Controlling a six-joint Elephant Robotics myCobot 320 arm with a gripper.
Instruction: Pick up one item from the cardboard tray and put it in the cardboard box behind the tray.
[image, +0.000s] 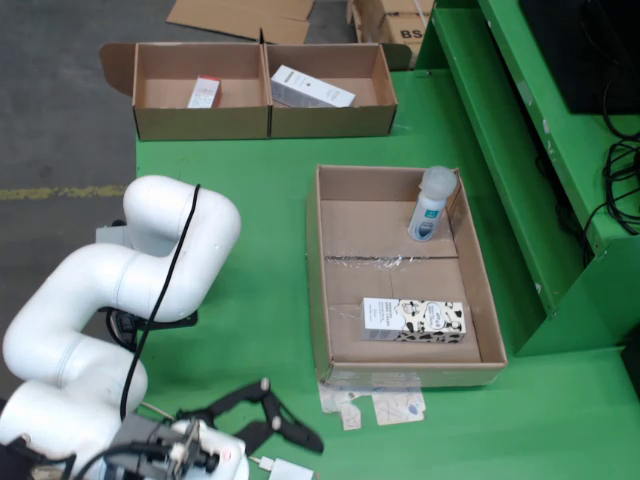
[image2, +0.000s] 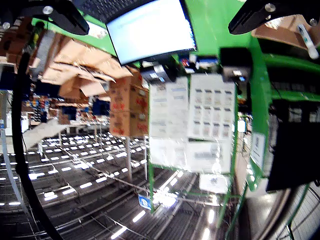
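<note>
A wide cardboard tray (image: 390, 230) lies on the green table. It holds a white bottle with a blue label (image: 430, 206) at its far end and a cow-patterned carton (image: 413, 320) lying flat at its near end. Behind it stand two joined cardboard boxes: the left box (image: 160, 75) holds a small white and red pack (image: 203, 93), the right box (image: 372, 75) a long white pack (image: 312, 88). My gripper (image: 288, 415) is low at the bottom left, well clear of the tray, open and holding nothing. In the wrist view its black fingers (image2: 50, 12) spread to the top corners.
My white arm (image: 130, 290) is folded at the left table edge. Paper scraps (image: 375, 408) lie in front of the tray. A raised green shelf (image: 540, 150) with cables runs along the right. The wrist view faces a monitor (image2: 150, 27) and a warehouse hall, not the table.
</note>
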